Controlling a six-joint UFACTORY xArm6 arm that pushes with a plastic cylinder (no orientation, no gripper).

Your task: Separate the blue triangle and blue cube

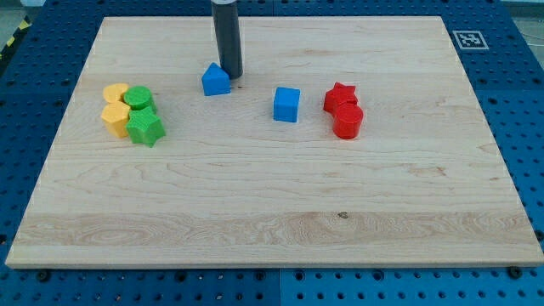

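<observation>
The blue triangle (216, 80) lies on the wooden board in the upper middle. The blue cube (286, 104) lies to its right, a clear gap of board between them. My tip (233, 76) stands at the triangle's right upper edge, touching or nearly touching it, between the two blue blocks but much closer to the triangle. The dark rod rises from there out of the view's top.
At the view's left, two yellow blocks (116, 109) and two green blocks, a cylinder (138, 98) and a star (146, 127), sit bunched together. Right of the cube, a red star (340, 96) touches a red cylinder (348, 120). Blue pegboard surrounds the wooden board (272, 212).
</observation>
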